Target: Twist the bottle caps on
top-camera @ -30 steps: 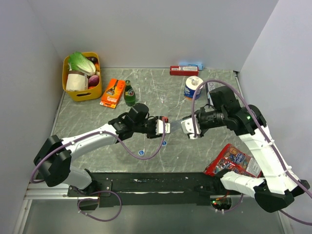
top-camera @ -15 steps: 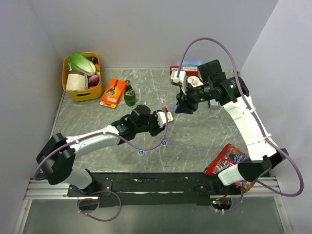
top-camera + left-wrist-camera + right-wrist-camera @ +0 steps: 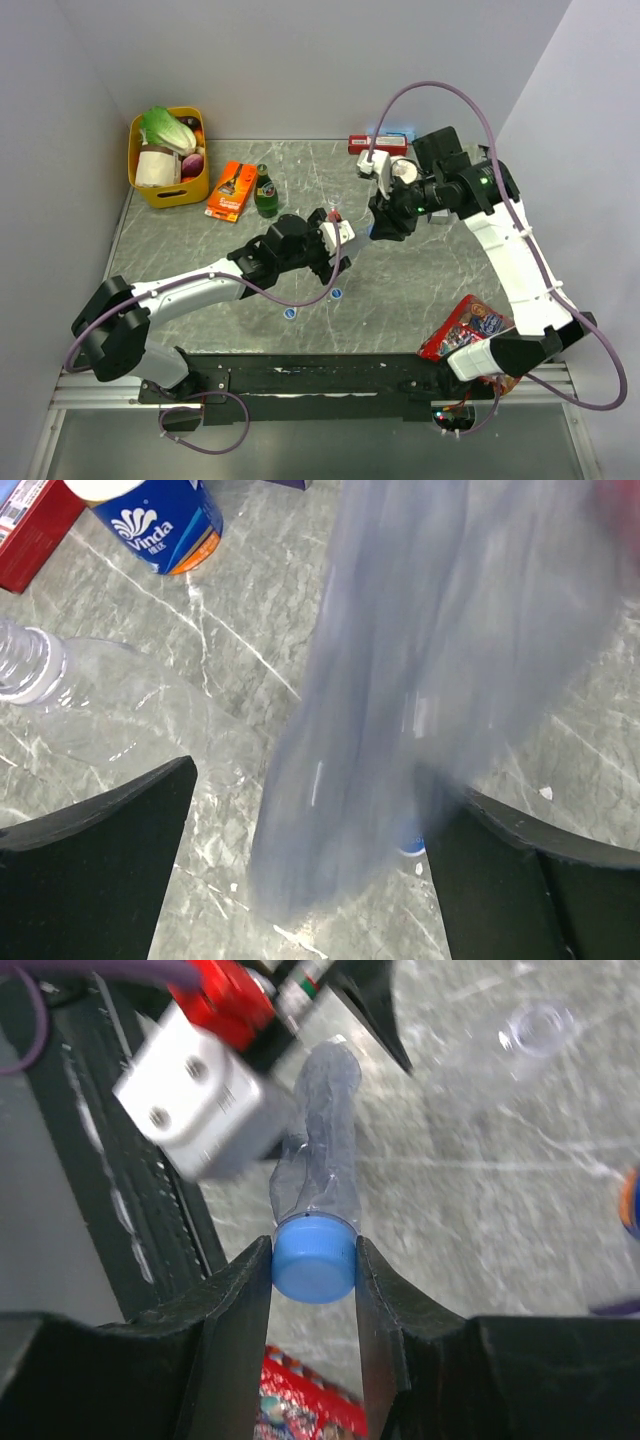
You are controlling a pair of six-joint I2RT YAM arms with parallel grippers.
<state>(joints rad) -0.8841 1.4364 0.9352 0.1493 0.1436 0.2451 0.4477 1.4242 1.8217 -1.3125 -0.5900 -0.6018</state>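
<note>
Above the bench (image 3: 430, 290) centre, my right pincer (image 3: 313, 1260) pinches 1 blue cap (image 3: 314, 1270) atop a clear bottle (image 3: 325, 1130); my left pincer (image 3: 315, 790) gapes wide. Capping underway, I judge; next, regrip and twist.

The left arm (image 3: 190, 285) lies low, stretched from its base at 7 o'clock toward the centre, and its wrist points to about 2 o'clock. The left claw (image 3: 335, 243) is spread wide, with its fingers (image 3: 120, 830) well apart. The right arm (image 3: 515, 255) stands high from its base at 5 o'clock, bends near 1 o'clock and turns back toward 8 o'clock. The right claw (image 3: 378, 230) pinches a cap (image 3: 313, 1260) from both sides.
</note>
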